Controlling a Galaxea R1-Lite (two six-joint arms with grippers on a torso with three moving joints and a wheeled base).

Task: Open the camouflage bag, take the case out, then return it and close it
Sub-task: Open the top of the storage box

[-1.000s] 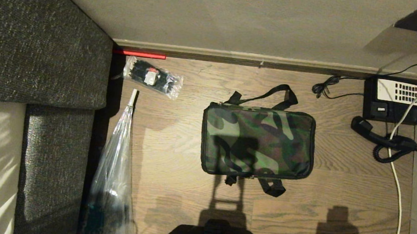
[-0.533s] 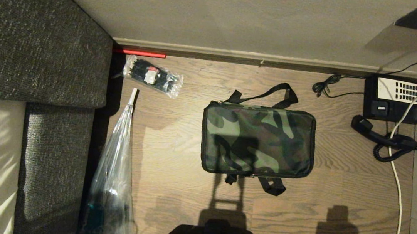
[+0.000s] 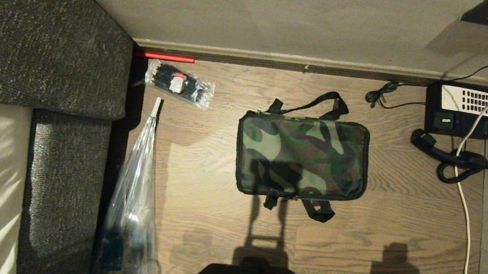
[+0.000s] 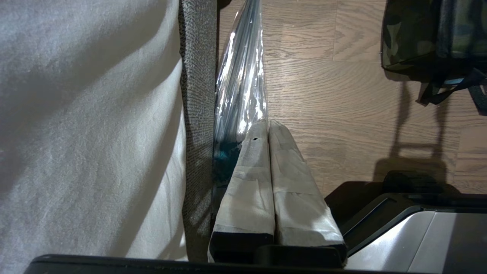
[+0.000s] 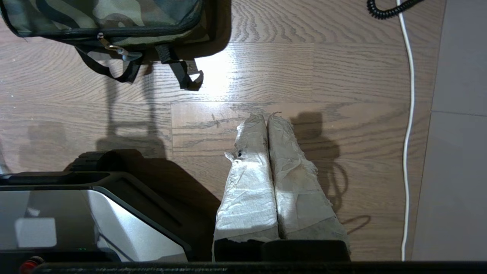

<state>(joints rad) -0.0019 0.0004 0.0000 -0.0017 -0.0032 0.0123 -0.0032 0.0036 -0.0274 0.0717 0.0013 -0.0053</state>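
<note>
The camouflage bag [image 3: 301, 157] lies flat and zipped on the wooden floor, black straps at its far and near edges. Its near edge with the metal zip pull [image 5: 118, 49] shows in the right wrist view, and one corner [image 4: 422, 34] shows in the left wrist view. The case is hidden. Neither arm is in the head view. My left gripper [image 4: 267, 123] is shut and empty, parked low beside the clear plastic umbrella [image 4: 241, 76]. My right gripper [image 5: 266, 117] is shut and empty above bare floor, short of the bag.
A grey sofa [image 3: 45, 43] with a pale cushion fills the left. A clear plastic umbrella [image 3: 131, 216] and a small packet of black items [image 3: 179, 85] lie beside it. A black telephone [image 3: 460, 110], its handset and a white cable [image 3: 466, 224] sit at right. The wall [image 3: 283, 18] runs behind.
The whole head view has shifted: bag, telephone and skirting sit slightly higher in the picture now, so the camera has moved. Nothing on the floor has moved.
</note>
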